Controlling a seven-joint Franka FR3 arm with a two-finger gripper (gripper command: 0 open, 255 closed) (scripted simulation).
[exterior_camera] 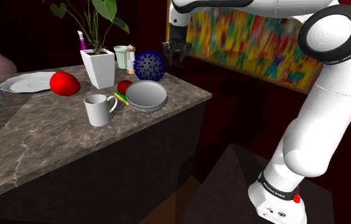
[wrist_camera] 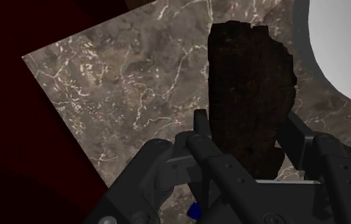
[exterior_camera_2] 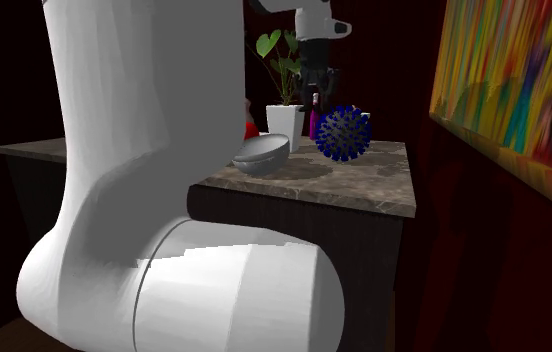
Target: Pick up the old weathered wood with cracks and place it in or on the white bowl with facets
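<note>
A dark, cracked piece of wood [wrist_camera: 250, 95] is clasped between my black fingers, and it hangs above the marble counter [wrist_camera: 123, 95]. My gripper [wrist_camera: 244, 127] is shut on it. In the shoulder view the gripper [exterior_camera: 175, 53] hovers over the counter's far right corner, above and to the right of the pale faceted bowl [exterior_camera: 145, 95]. The bowl's rim [wrist_camera: 346, 51] lies just beside the wood in the wrist view. In the second exterior view the gripper [exterior_camera_2: 319, 85] hangs behind the bowl [exterior_camera_2: 262, 155].
Around the bowl stand a blue spiky ball [exterior_camera: 149, 65], a white mug [exterior_camera: 98, 109], a potted plant [exterior_camera: 100, 67], a red object [exterior_camera: 65, 83], a plate [exterior_camera: 28, 83] and a small red fruit [exterior_camera: 124, 86]. A colourful painting [exterior_camera: 257, 32] hangs behind the arm.
</note>
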